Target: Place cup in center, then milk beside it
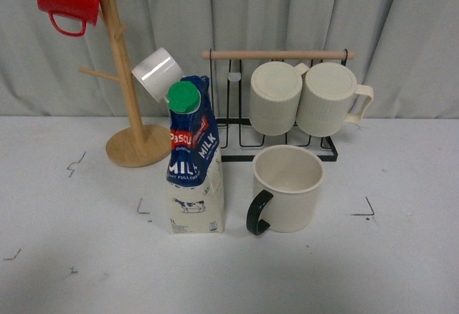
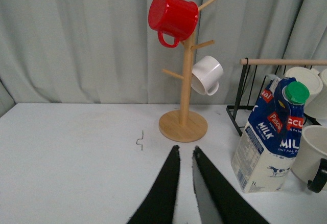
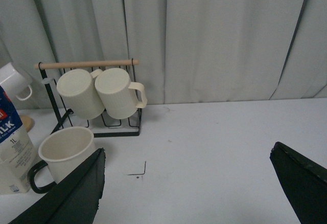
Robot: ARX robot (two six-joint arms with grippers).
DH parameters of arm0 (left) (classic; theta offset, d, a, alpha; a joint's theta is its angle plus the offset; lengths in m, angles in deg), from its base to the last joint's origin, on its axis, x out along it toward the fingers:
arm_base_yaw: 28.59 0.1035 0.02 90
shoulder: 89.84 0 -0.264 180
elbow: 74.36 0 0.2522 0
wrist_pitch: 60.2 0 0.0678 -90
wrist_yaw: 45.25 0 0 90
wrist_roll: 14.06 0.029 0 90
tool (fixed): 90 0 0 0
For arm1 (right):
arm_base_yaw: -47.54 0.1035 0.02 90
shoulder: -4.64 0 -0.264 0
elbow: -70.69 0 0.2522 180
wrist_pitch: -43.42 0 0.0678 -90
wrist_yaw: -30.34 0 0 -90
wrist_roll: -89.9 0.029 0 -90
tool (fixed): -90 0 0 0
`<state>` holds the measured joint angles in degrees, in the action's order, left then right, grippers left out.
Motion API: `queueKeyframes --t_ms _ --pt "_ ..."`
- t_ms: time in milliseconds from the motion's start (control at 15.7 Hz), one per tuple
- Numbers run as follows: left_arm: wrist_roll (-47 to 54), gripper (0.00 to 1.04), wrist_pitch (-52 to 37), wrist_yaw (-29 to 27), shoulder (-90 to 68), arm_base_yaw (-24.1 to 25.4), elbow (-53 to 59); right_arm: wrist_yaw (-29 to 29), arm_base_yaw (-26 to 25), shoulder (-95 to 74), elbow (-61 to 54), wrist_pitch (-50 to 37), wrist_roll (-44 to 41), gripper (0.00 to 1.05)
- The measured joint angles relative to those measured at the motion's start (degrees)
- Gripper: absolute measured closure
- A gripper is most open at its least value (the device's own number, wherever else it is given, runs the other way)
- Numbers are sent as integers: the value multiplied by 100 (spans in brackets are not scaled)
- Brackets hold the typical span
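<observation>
**Cup and milk on the table**

The cup [image 1: 288, 187] stands upright mid-table, handle toward the near left; the milk [image 1: 194, 159] stands just beside it. Left gripper [image 2: 186, 155] fingers nearly closed, empty. Right gripper [image 3: 186, 165] fingers spread wide, empty.

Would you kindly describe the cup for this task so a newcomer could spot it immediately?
Find the black wire rack holding two ribbed mugs. Just in front of it, upright on the table, stands the cup, beside the milk. Unlike its neighbours, it has a black handle.
</observation>
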<state>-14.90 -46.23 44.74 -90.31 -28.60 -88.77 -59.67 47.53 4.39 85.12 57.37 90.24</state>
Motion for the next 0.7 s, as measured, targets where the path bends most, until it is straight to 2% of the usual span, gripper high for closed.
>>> queueKeyframes --t_ms 447,511,702 --pt "2 9 0 0 0 0 0 0 0 0 0 2 0 6" --pt "7 6 0 0 0 0 0 0 0 0 0 2 0 6" --pt "7 7 0 0 0 0 0 0 0 0 0 2 0 6"
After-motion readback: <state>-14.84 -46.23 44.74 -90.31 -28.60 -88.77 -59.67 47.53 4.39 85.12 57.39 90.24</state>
